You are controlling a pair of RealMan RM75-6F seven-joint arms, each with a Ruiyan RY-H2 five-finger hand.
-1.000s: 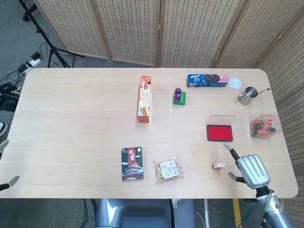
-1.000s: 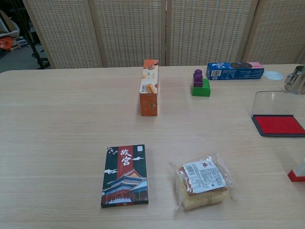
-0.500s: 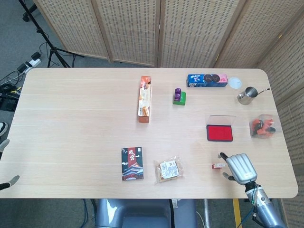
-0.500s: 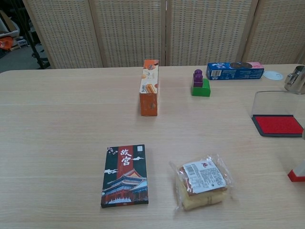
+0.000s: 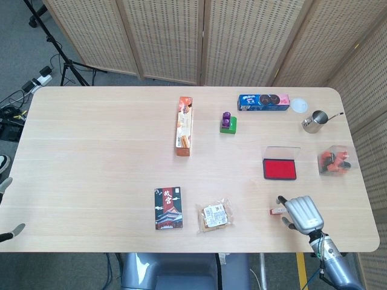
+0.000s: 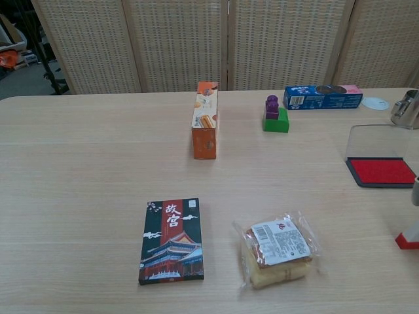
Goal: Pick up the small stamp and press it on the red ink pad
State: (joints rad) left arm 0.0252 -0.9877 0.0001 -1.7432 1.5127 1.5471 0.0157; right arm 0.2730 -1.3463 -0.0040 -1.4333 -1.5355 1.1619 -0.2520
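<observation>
Wide wooden desk [image 5: 109,157], things spread thin so each one has room around it for a reach. Long orange snack box [image 5: 185,125] lies mid-desk. Blue cookie pack [image 5: 263,101] lies along the far edge, white lid [image 5: 299,105] and small metal pitcher [image 5: 314,121] off to its right. Dark picture booklet [image 5: 168,208] and bagged pastry [image 5: 216,215] sit near the front edge. Green block with purple top [image 5: 228,122] sits between the box and the cookies. Clear tub of orange bits [image 5: 334,162] is at the right edge.

Red ink pad [image 5: 280,169] lies flat on the right side, clear lid tipped up behind it, so the red face is bare and ready for a press from above. Small stamp [image 5: 277,211] stands upright on the desk, nearer the front than the pad, apart from it.

Right hand [image 5: 300,214] sits just beside the stamp on its right, palm down, fingers partly curled, thumb side reaching toward it. Looks unclenched, nothing in it; I can't tell if a fingertip touches the stamp. Likely lining up a pinch. Stamp being small probably makes the grab fiddly.

Left hand [image 5: 7,208] is only a sliver at the left frame edge, state unclear.
</observation>
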